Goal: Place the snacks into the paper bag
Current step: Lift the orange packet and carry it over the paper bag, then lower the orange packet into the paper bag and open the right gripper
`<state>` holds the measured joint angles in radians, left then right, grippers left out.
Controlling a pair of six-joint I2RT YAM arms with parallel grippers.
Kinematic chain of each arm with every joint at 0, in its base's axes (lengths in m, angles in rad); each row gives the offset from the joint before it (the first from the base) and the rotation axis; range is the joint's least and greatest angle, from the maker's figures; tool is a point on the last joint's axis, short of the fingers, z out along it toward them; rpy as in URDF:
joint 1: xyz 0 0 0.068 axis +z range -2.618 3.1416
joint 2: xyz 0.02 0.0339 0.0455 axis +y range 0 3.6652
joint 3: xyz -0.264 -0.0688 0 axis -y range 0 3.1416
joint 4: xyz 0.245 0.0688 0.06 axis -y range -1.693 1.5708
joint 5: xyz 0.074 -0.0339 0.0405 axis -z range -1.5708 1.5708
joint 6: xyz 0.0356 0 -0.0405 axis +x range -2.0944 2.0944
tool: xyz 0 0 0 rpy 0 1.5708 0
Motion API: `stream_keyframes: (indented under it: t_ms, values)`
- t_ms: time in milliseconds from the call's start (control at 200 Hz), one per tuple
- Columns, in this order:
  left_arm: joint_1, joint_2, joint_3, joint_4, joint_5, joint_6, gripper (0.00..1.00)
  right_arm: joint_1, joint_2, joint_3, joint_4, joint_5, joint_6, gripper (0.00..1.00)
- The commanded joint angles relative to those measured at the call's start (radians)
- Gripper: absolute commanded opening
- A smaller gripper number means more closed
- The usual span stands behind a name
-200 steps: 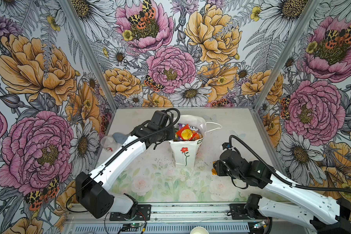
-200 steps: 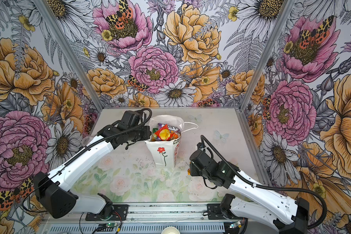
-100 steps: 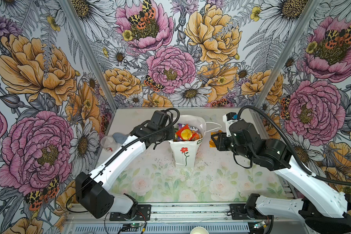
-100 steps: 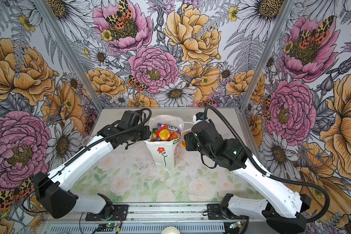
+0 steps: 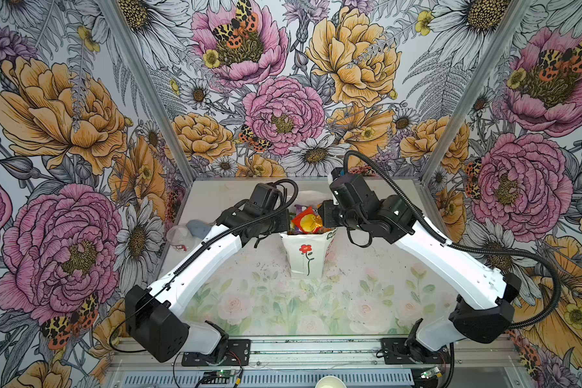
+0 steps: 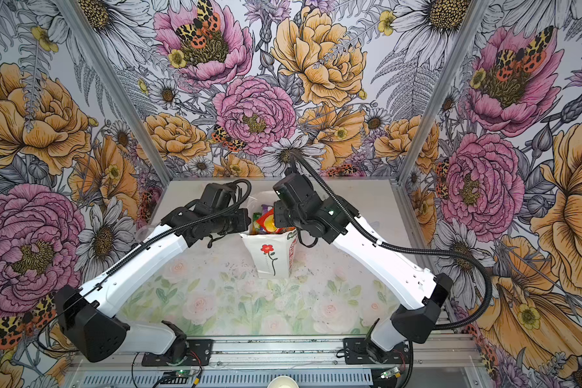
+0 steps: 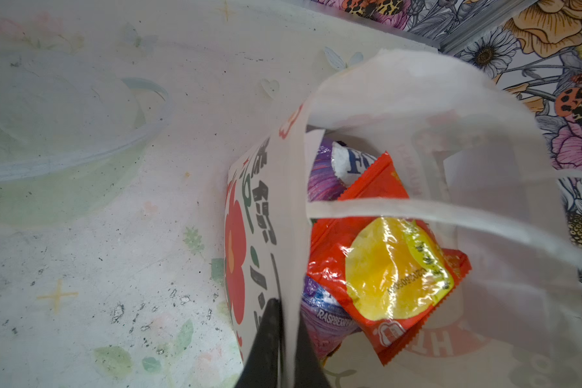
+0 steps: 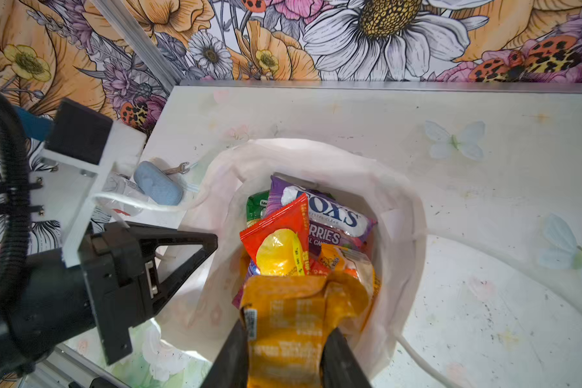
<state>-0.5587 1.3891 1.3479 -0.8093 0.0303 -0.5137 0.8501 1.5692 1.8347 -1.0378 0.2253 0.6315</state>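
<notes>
The white paper bag (image 5: 304, 258) (image 6: 273, 258) stands upright mid-table, red flower on its front. My left gripper (image 7: 288, 336) is shut on the bag's left wall (image 7: 266, 201), one finger outside and one inside. Several snacks fill the bag: a red-and-yellow packet (image 7: 383, 268), a purple packet (image 8: 333, 218) and a green one (image 8: 256, 205). My right gripper (image 8: 286, 352) is shut on an orange packet (image 8: 289, 312) held over the bag's mouth, with its far end just above the other packets. In both top views the two gripper heads flank the bag's mouth.
A clear plastic cup (image 5: 178, 236) and a blue-grey pouch (image 5: 199, 226) (image 8: 158, 186) lie at the table's left edge behind my left arm. One cord handle (image 8: 424, 362) hangs outside the bag. A paper cup (image 5: 328, 383) sits below the front rail.
My right arm rose from the table at the front right with the orange packet and swung left to the bag's mouth. The left arm and the bag stayed put.
</notes>
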Motion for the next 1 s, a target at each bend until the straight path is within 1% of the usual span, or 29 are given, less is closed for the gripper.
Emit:
stream_keyframes:
  t_ms: [0,135,240,645,736,936,996]
  values:
    - [0.006,-0.029,0.01,0.042,0.017,0.02,0.08,-0.004,0.06,0.063,0.009,-0.049,-0.026,0.27]
    - [0.008,-0.032,0.011,0.044,0.018,0.022,0.08,-0.003,0.13,0.091,0.01,-0.09,-0.029,0.27]
    - [0.009,-0.033,0.01,0.043,0.017,0.02,0.08,-0.003,0.164,0.098,0.01,-0.1,-0.033,0.28]
    - [0.009,-0.029,0.01,0.042,0.019,0.019,0.08,-0.005,0.206,0.107,0.01,-0.097,-0.035,0.32]
    - [0.008,-0.029,0.01,0.042,0.018,0.018,0.09,-0.005,0.21,0.112,0.01,-0.101,-0.035,0.37]
    - [0.007,-0.027,0.01,0.042,0.019,0.019,0.09,-0.005,0.2,0.106,0.009,-0.088,-0.036,0.54]
    - [0.007,-0.027,0.01,0.042,0.018,0.019,0.09,-0.004,0.188,0.102,0.01,-0.076,-0.036,0.57]
